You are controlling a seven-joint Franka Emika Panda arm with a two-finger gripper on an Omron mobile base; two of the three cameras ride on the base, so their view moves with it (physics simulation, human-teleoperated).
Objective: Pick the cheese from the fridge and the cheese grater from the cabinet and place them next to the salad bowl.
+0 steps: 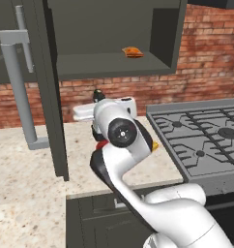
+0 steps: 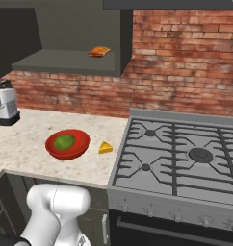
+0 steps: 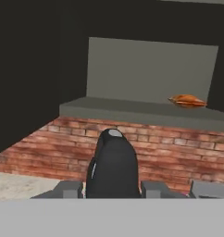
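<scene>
Red brick wall (image 2: pixel 186 62) runs across the upper half of both base views, right of frame most exposed. Speckled beige stone table (image 2: pixel 27 144) fills the lower left of the left base view, with dark lower cupboard fronts (image 1: pixel 90 223) below its edge at the bottom of the left base view. Grey gas stove (image 2: pixel 181 158) with black grates sits right of centre, flush against the table; lighting even, no hard shadows.

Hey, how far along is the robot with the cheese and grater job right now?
Done: the cheese lies on the counter beside the salad bowl. In hand: the end effector is closed around the cheese grater's black handle, and the grater appears high above the counter, away from the bowl. Left: set it down next to the bowl. The cabinet stands open.
</scene>
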